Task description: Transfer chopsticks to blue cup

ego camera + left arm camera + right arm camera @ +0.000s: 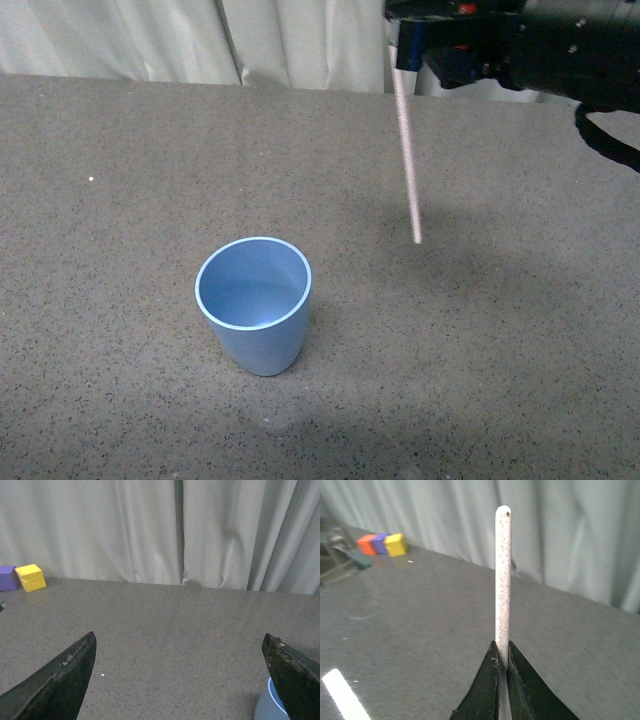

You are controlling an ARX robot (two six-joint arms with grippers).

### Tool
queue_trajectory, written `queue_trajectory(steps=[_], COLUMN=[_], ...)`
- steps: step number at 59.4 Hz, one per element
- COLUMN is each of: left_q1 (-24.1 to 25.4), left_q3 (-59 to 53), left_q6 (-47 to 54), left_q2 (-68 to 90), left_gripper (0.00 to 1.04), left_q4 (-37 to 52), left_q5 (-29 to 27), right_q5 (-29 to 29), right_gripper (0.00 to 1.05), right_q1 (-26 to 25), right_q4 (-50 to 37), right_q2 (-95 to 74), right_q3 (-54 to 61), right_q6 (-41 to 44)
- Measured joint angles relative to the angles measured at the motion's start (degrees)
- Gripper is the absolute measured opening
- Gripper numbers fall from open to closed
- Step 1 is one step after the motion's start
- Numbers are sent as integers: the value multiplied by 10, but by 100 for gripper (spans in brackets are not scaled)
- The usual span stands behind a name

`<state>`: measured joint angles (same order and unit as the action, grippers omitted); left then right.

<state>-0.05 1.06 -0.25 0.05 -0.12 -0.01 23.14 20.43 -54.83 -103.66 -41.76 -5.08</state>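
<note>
The blue cup (254, 303) stands upright and empty on the grey table, left of centre in the front view; a sliver of its rim shows in the left wrist view (272, 700). My right gripper (408, 48) is at the top right, shut on the chopsticks (408, 150), a pale speckled stick that hangs almost straight down, its tip in the air, right of and beyond the cup. In the right wrist view the stick (502, 580) sticks out from between the shut fingers (502, 662). My left gripper (180, 645) is open and empty, held back out of the front view.
The grey speckled table (120, 200) ends at pale curtains (150, 40). A yellow block (30, 577) and a purple block (7, 577) sit at the table's far edge; the right wrist view also shows an orange block (367, 544) beside them.
</note>
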Motion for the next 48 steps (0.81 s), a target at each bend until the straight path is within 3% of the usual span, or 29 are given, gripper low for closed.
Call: queue_trajectory(steps=[6,13,48], left_q1=[0,0,0], left_q3=[0,0,0], left_q6=[0,0,0], left_q2=[0,0,0], left_gripper=[98,98,98], left_q4=[0,0,0], left_q5=[0,0,0], right_q5=[64,82,97], right_gripper=[1,1,1], right_q1=[34,59,107], right_q4=[-21,-25,-32], right_q2=[-10,-22,-92], right_q3=[-28,-55,-57], right_q6=[-28,-50,-57])
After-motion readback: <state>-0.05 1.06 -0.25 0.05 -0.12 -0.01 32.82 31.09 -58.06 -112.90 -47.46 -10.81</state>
